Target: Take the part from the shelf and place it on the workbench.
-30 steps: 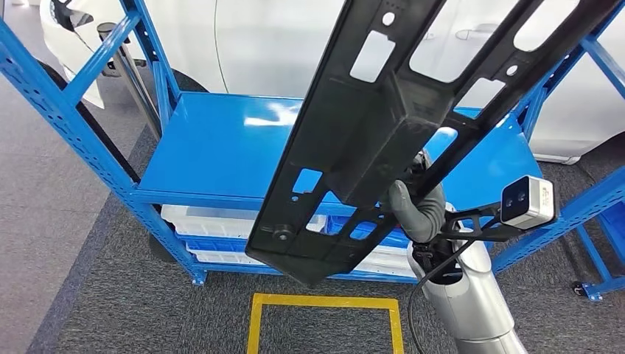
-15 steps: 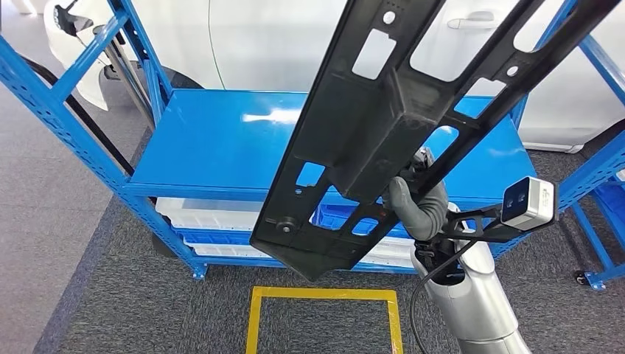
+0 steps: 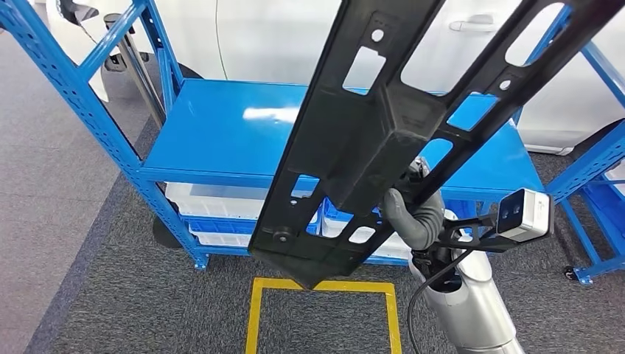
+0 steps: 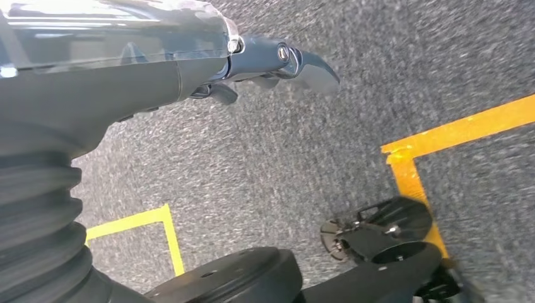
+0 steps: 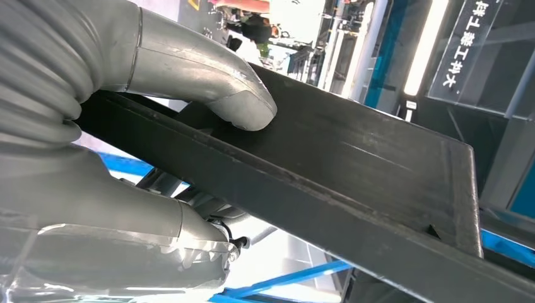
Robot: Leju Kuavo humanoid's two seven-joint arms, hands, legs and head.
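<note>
The right hand (image 3: 416, 214) grips the long black part (image 3: 368, 140), its thumb (image 5: 221, 88) pressed flat on the part's face in the wrist view, another finger in sight below it. From the head view the part slants up across the blue shelf (image 3: 221, 140), its top end cut off. The left hand (image 4: 126, 69) hangs over grey carpet (image 4: 284, 158), and its dark fingers (image 4: 296, 60) are too little seen to tell their state.

Part (image 3: 383, 140) held tilted by right hand (image 3: 416, 217), before the shelf (image 3: 236, 140); floor marking (image 3: 324, 286) below; car (image 3: 280, 37) behind.
</note>
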